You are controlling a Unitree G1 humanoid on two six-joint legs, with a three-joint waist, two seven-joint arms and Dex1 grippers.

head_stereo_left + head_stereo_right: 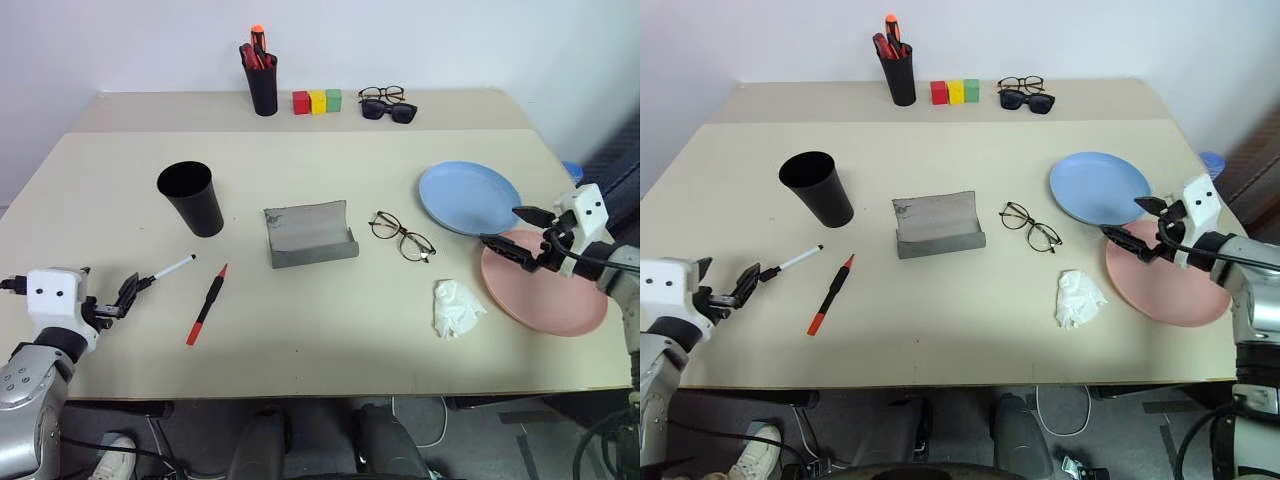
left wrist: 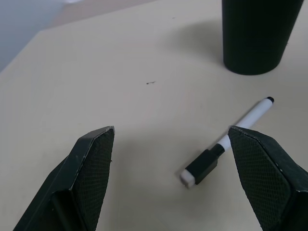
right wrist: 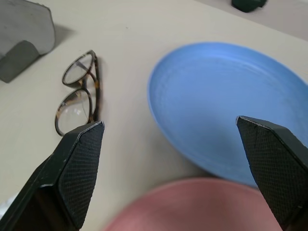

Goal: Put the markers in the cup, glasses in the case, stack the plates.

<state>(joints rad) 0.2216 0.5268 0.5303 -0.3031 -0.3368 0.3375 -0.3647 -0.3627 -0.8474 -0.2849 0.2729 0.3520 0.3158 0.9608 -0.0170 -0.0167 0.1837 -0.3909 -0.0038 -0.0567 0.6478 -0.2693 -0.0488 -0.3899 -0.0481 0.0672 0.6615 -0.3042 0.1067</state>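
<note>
The left gripper (image 2: 171, 175) holds its jaws wide apart and empty, low over the near left of the bench (image 1: 330, 340), and the white marker (image 1: 172, 268) lies just ahead of them, capped end nearest, its slim smooth barrel running far and rightward toward the tapered matte black cup (image 1: 192, 198). The red marker (image 1: 207, 305) lies just to its right, so this arm is the nearer for both; the right gripper (image 1: 521, 238), jaws also spread and empty, hangs over the far rim of the salmon plate (image 1: 545, 290), facing the light blue plate (image 1: 468, 197), with the tortoiseshell-framed glasses (image 1: 402, 236) and open grey case (image 1: 310, 234) further left
</note>
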